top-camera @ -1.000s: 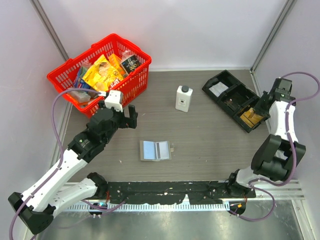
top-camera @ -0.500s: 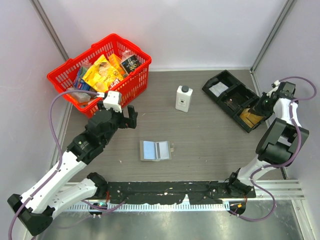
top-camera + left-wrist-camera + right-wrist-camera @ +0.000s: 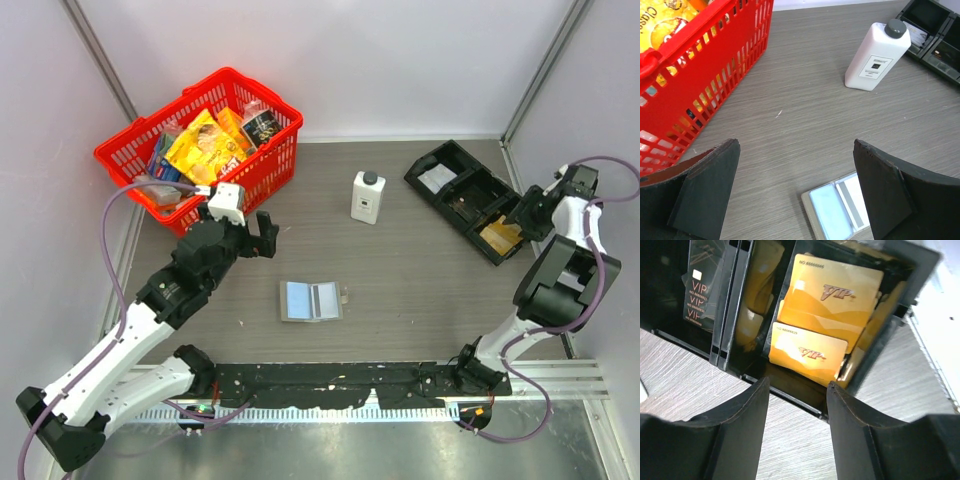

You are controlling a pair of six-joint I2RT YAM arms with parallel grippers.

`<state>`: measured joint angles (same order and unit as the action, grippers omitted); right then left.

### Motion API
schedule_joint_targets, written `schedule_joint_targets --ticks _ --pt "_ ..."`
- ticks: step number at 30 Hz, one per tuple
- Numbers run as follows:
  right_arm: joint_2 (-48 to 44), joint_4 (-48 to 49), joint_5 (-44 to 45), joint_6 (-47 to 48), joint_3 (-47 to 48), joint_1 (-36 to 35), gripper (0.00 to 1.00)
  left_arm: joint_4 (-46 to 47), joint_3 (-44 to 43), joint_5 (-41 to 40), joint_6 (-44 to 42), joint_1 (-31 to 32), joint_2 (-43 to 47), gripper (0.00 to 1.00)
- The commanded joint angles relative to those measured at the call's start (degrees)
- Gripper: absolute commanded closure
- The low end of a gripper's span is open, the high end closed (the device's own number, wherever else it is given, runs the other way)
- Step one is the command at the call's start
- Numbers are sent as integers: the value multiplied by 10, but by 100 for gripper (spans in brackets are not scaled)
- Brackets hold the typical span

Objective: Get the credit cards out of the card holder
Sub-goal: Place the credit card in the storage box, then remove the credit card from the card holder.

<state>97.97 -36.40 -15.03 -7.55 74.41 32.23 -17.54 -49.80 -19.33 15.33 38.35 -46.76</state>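
Note:
The taupe card holder (image 3: pixel 310 301) lies open and flat on the table's near middle. In it sit a light blue credit card (image 3: pixel 297 298) and a pale grey-white one (image 3: pixel 326 298). In the left wrist view the card holder (image 3: pixel 816 216) and its blue card (image 3: pixel 832 214) show low between my fingers. My left gripper (image 3: pixel 263 230) hovers wide open, up and left of the holder, touching nothing. My right gripper (image 3: pixel 527 213) is open at the right end of the black tray (image 3: pixel 447 160). In the right wrist view the right gripper (image 3: pixel 797 387) holds nothing.
Gold VIP cards (image 3: pixel 810 352) lie in the tray's end compartment, and a black VIP card (image 3: pixel 699 290) in another. A white bottle (image 3: pixel 367 197) stands at mid-table. A red basket (image 3: pixel 252 172) of packets sits at the back left. The cell's right wall is close to the right arm.
My right gripper has gone from shut to open over the tray's end compartment, and its wrist has swung a little to the right. The left arm and the card holder have not moved.

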Motion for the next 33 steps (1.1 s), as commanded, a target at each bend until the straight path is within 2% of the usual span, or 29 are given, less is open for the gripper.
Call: schedule_joint_targets --ticks 1,4,7,12,17,21,24,29,31,33 --pt "-89 -2 73 -19 14 1 45 51 8 26 29 1 -5 0" --pt "-130 12 60 -34 -2 -11 44 59 10 32 36 1 -15 0" --pt "-173 17 57 -30 -13 -70 44 64 13 29 42 1 -28 0" --pt "-240 35 55 -35 -60 -192 44 15 1 42 83 1 -64 0" --pt "-317 82 39 -76 -163 -292 44 -47 1 85 161 1 -93 0" --pt "-364 131 39 -127 -231 -420 44 -52 23 138 218 2 -111 0" --pt "-374 171 52 -176 -275 -511 44 -57 36 156 245 12 -124 0" --pt "-347 256 97 -232 -302 -691 44 -72 44 140 273 53 -152 0" --pt "-317 285 112 -240 -300 -745 44 -71 49 141 288 65 -163 3" --pt "-282 312 117 -249 -293 -781 44 -75 55 137 296 68 -177 10"
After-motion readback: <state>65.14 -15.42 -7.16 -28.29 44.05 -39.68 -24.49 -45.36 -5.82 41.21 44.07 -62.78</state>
